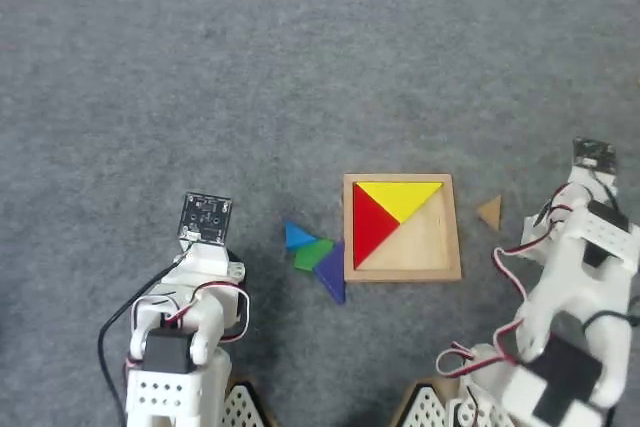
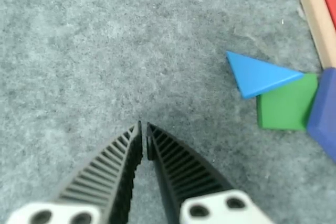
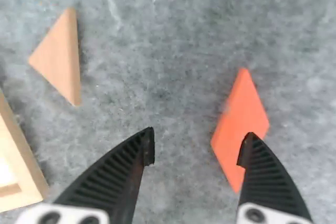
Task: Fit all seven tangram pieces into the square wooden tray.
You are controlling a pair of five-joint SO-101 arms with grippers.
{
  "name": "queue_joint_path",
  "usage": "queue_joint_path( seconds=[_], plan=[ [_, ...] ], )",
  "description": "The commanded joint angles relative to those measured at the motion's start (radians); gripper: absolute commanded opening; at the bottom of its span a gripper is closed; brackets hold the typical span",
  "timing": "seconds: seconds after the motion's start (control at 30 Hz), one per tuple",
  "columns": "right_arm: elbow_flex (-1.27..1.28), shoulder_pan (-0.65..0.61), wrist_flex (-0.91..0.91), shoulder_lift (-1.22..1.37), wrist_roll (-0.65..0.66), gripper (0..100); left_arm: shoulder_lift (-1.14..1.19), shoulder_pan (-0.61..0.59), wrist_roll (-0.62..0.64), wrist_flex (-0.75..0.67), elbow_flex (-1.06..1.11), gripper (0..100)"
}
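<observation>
High view: the square wooden tray lies on the grey felt table between the two arms. It holds a large yellow triangle along its far side and a large red triangle along the side nearer the left arm; the two touch. Just outside that side lie a blue triangle, a green square and a dark blue piece, clustered and touching, the dark blue one against the tray's rim. A tan wooden triangle lies just beside the opposite side.

The left gripper hovers over bare felt near the blue triangle, its fingers pressed together and holding nothing. The right gripper is partly open over the felt, with an orange parallelogram lying flat by one fingertip and partly hidden behind it.
</observation>
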Motion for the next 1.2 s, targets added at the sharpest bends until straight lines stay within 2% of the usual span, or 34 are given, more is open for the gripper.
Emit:
queue_joint_path(
  seconds=[0.0, 0.27, 0.77, 0.87, 0.97, 1.17],
  plan=[
    [-0.034, 0.016, -0.035, 0.058, 0.020, 26.2, -0.020, -0.006, -0.008, 0.006, -0.012, 2],
    [-0.057, 0.156, -0.117, 0.163, 0.057, 26.2, -0.020, -0.006, -0.008, 0.006, -0.012, 2],
    [-0.052, 0.298, -0.166, 0.148, 0.092, 26.2, -0.020, -0.006, -0.008, 0.006, -0.012, 2],
    [-0.055, 0.321, -0.179, 0.148, 0.094, 20.9, -0.020, -0.006, -0.008, 0.006, -0.012, 2],
    [-0.058, 0.280, -0.156, 0.143, 0.094, 16.6, -0.020, -0.006, -0.008, 0.006, -0.012, 2],
    [-0.064, 0.104, -0.048, 0.028, 0.063, 20.8, -0.020, -0.006, -0.008, 0.006, -0.012, 2]
  ],
)
